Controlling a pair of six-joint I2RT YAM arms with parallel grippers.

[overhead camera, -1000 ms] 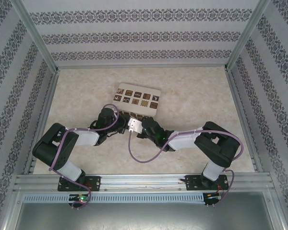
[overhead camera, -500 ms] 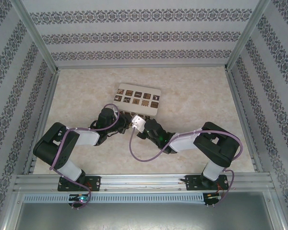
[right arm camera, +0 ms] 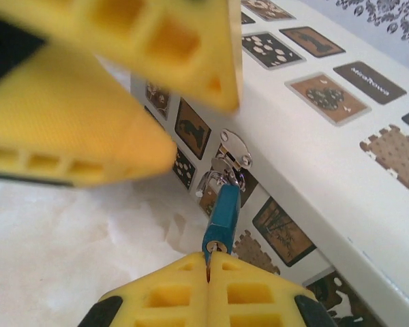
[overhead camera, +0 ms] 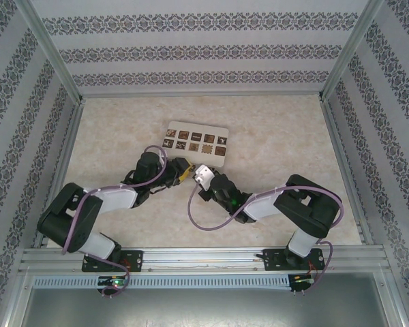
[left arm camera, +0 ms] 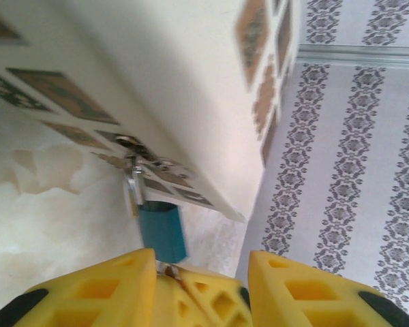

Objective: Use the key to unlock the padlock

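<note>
Right claw [right arm camera: 209, 260] pinches the key [right arm camera: 214, 246] under the padlock [right arm camera: 223, 208] at centre; left claw [left arm camera: 201, 259] gapes, holding nothing.

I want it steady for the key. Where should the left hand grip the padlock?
Pinch the padlock across its blue body's flat sides, from its free end: it is hooked to the hasp, and the thin shackle offers little.

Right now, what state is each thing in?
padlock: hanging from the hasp, shackle through it.
key: at the keyhole, mostly hidden.
box: lid shut.
left gripper: open, clear of the padlock.
right gripper: shut on the key.
</note>
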